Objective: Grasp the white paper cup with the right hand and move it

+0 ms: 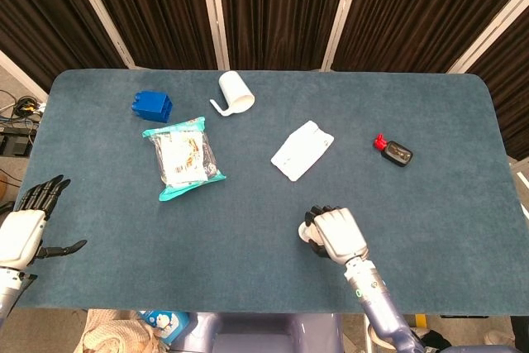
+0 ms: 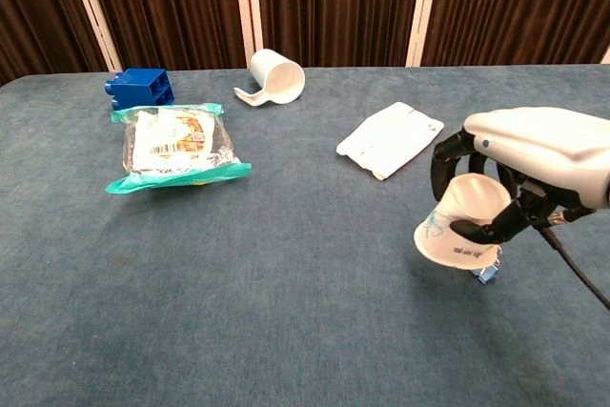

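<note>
The right hand [image 2: 519, 178] is grasping the white paper cup [image 2: 462, 224], its fingers [image 2: 481, 232] curling around the cup wall; the cup is tilting, mouth facing left and down, and is hanging clear of the blue table [image 2: 286, 312] near its front edge. A small blue object [image 2: 486, 274] is showing just under the cup, too small to identify. In the head view the same hand [image 1: 337, 236] is covering most of the cup [image 1: 307, 235]. The left hand [image 1: 29, 221] is hovering at the table's left edge, released, fingers spread and holding nothing. Lying well apart from the cup are a white mug [image 2: 275, 76] on its side, a blue block [image 2: 139, 87], a snack packet [image 2: 173, 147], a flat white pouch [image 2: 390, 138] and a small black bottle with a red cap [image 1: 393, 150].
</note>
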